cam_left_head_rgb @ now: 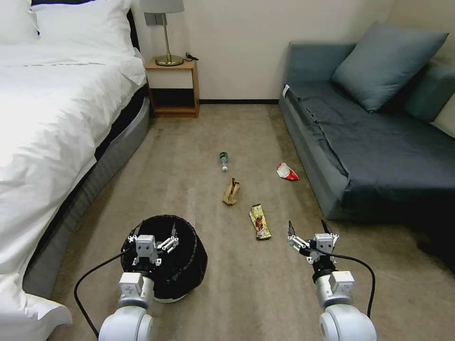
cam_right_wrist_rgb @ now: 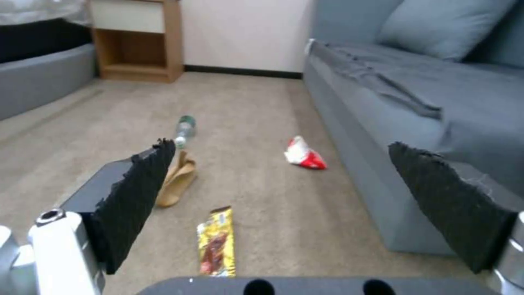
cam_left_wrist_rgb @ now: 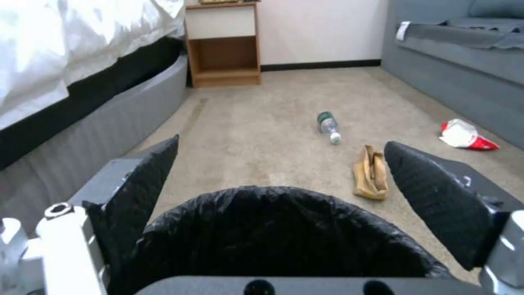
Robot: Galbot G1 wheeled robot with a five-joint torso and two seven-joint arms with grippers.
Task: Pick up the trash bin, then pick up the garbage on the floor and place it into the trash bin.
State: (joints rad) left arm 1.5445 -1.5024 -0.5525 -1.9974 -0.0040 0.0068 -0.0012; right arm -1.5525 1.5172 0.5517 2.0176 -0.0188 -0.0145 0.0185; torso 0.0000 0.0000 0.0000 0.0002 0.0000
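Our left pincer (cam_left_head_rgb: 155, 230) is spread wide over the round squat trash bin lined with a black plastic bag (cam_left_head_rgb: 187, 265), which sits on the beige carpet floor (cam_left_head_rgb: 189, 156) near the white bed (cam_left_head_rgb: 52, 118). Our right pincer (cam_left_head_rgb: 307, 228) hangs spread too, just beside the gold-brown snack wrapper (cam_left_head_rgb: 260, 221). The clear bottle with a green label (cam_left_head_rgb: 223, 161), tan cardboard piece (cam_left_head_rgb: 231, 192) and red-and-white wrapper (cam_left_head_rgb: 287, 172) lie farther off.

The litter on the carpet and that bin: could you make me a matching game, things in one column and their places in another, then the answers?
Things:
1. trash bin
2. bottle
3. red-and-white wrapper
4. gold-brown snack wrapper

Places:
A. closest to the sofa
B. under the open left gripper
C. farthest off, toward the nightstand
D. just ahead of the open right gripper

Pairs: 1-B, 2-C, 3-A, 4-D
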